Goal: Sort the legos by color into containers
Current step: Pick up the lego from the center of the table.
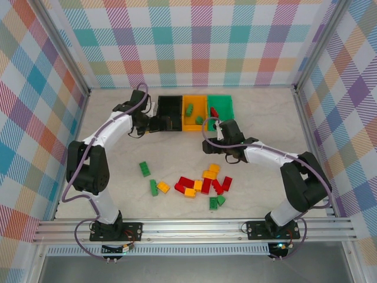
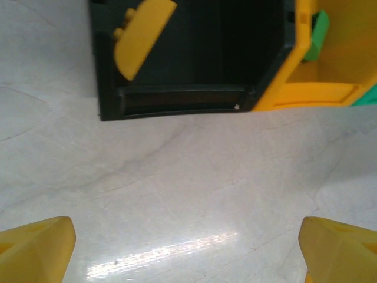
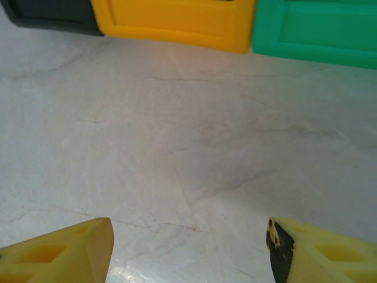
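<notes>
First, from above, three bins stand in a row at the far middle of the table [image 1: 265,118]: the black bin [image 1: 171,109] on the left, the orange bin [image 1: 189,124] in the middle and the green bin [image 1: 225,106] on the right. Most bricks [image 1: 200,184] lie in a loose mixed heap on the near side, with a few green and yellow ones a little to its left. Two green bricks [image 1: 189,109] are in the orange bin and a red brick [image 1: 214,112] is in the green bin. The left gripper [image 1: 154,124] is just beside the near left corner of the black bin, and the right gripper [image 1: 213,127] is just in front of the orange and green bins. In the left wrist view its fingers [image 2: 35,247] are spread wide over bare table, and a yellow brick [image 2: 141,35] leans inside the black bin ahead. In the right wrist view the fingers [image 3: 59,253] are also apart and hold nothing. I judge that the bricks are light, hard and smooth, so one can slip or turn if it is pinched at a corner. It is better to take a brick from above on its two flat long sides, beginning at the edge of the heap.
</notes>
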`<state>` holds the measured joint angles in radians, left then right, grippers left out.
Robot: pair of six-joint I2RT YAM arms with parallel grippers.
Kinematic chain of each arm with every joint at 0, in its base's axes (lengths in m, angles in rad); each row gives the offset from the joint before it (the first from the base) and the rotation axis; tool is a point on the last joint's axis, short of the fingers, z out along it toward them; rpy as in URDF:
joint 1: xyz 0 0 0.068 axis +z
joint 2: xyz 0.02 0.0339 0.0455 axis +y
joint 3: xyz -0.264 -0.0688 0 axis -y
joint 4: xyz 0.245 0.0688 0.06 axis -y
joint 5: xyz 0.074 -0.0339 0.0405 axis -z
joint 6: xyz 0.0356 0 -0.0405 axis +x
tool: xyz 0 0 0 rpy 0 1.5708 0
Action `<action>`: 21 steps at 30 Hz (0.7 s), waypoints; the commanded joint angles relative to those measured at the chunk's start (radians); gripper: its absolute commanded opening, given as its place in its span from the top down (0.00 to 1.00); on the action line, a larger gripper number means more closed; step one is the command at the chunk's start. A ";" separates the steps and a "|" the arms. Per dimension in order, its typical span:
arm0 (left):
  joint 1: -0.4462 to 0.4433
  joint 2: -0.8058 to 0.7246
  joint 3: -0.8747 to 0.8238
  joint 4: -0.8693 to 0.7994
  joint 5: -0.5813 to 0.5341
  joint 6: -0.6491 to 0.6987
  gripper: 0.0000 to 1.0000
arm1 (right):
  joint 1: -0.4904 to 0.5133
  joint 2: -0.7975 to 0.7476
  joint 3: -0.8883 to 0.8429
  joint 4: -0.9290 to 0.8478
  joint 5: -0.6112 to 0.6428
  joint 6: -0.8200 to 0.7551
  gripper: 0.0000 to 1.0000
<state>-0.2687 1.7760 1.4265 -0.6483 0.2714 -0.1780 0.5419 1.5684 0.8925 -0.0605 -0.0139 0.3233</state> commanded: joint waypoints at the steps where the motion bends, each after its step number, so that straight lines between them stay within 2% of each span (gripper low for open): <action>1: -0.082 0.025 0.006 -0.010 -0.005 0.050 0.06 | -0.035 -0.054 -0.023 0.019 0.016 0.060 0.29; 6: -0.230 0.097 0.067 -0.086 -0.092 0.081 0.08 | -0.142 -0.071 -0.061 0.037 -0.060 0.137 0.29; 10: -0.334 0.127 0.109 -0.100 -0.116 0.053 0.09 | -0.176 -0.075 -0.076 0.060 -0.091 0.173 0.29; 13: -0.396 0.141 0.124 -0.094 -0.118 -0.014 0.09 | -0.186 -0.084 -0.086 0.064 -0.089 0.189 0.29; 18: -0.498 0.147 0.046 0.048 -0.102 -0.175 0.09 | -0.223 -0.107 -0.123 0.099 -0.095 0.223 0.29; 21: -0.567 0.188 0.054 0.067 -0.132 -0.211 0.10 | -0.235 -0.095 -0.120 0.095 -0.103 0.224 0.29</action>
<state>-0.7799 1.9232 1.4883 -0.6250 0.1680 -0.3038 0.3229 1.4818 0.7815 0.0044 -0.0921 0.5205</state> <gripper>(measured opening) 0.904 0.712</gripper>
